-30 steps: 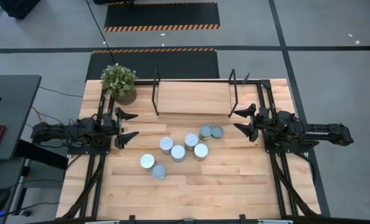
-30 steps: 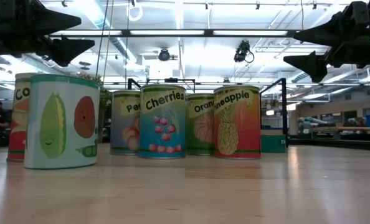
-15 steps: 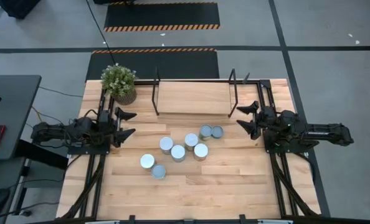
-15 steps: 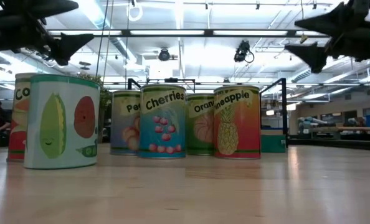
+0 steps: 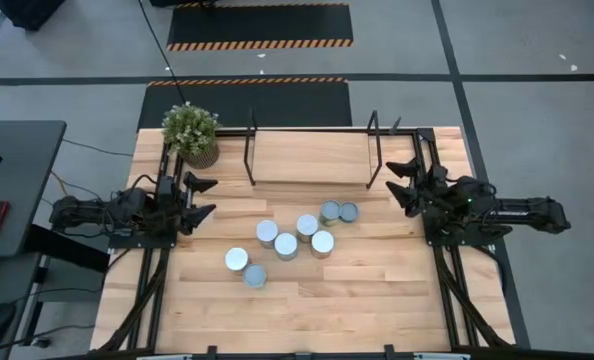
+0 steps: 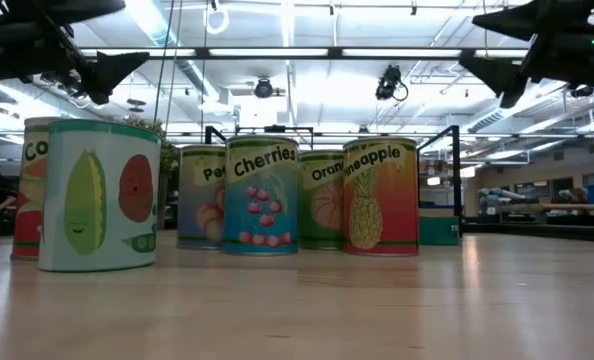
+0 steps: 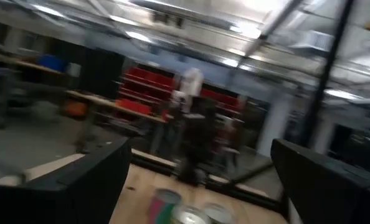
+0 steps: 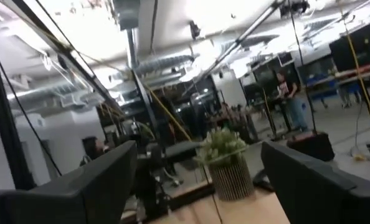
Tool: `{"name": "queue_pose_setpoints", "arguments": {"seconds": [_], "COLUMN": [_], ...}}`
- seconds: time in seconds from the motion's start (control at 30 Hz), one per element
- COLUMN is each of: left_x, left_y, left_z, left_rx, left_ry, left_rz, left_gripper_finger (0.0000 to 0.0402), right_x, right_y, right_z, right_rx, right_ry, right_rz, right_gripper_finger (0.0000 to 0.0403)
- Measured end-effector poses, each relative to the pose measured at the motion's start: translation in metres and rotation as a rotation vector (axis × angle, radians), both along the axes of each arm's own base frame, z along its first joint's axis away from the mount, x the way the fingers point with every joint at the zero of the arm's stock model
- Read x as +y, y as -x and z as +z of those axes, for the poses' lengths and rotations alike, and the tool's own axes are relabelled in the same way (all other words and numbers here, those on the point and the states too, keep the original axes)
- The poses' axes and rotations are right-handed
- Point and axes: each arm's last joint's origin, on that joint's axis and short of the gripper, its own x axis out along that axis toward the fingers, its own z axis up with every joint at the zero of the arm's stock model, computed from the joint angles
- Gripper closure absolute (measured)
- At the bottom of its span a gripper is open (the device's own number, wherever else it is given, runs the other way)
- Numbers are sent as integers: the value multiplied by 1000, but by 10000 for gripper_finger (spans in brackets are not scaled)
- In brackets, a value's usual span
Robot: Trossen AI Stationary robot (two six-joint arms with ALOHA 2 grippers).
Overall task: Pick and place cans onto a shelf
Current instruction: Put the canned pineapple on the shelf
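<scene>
Several cans with silver tops stand upright in a loose cluster at the middle of the wooden table; the low view shows their picture labels. The shelf, a light board between two black upright frames, stands at the table's far edge. My left gripper hovers open at the table's left side, above and left of the cans. My right gripper hovers open at the right side, near the shelf's right frame. Both show high in the low view, the left gripper and the right gripper, and both are empty.
A potted green plant stands at the far left corner beside the shelf's left frame. Black arm rails run along both table sides. Bare wood lies in front of the cans toward the near edge.
Both grippers have tipped their fingers upward while staying over the same spots. The right gripper's fingers have risen in the low view and swung a little toward the far edge. The left gripper has rolled about its own axis. The cans have not moved.
</scene>
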Motion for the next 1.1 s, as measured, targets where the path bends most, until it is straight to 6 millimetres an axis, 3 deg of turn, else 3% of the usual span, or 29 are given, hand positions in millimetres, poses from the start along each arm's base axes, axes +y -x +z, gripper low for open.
{"name": "queue_pose_setpoints", "arguments": {"seconds": [0.2, 0.47, 0.7, 1.1], "left_x": [4, 5, 1, 2], "left_y": [0, 0, -2, -2], "left_z": [-3, -5, -7, -7], "left_rx": [28, 77, 97, 105], "left_ry": [40, -18, -61, -108], "left_rz": [136, 187, 70, 94], "left_gripper_finger": [10, 10, 10, 10], "right_x": [1, -3, -7, -8], "right_y": [-11, -34, -59, -126], "right_z": [-7, -6, -4, 21], "right_rx": [101, 312, 463, 773], "right_ry": [-49, 31, 99, 199], "right_rz": [97, 49, 13, 89], "right_gripper_finger": [53, 53, 53, 53]}}
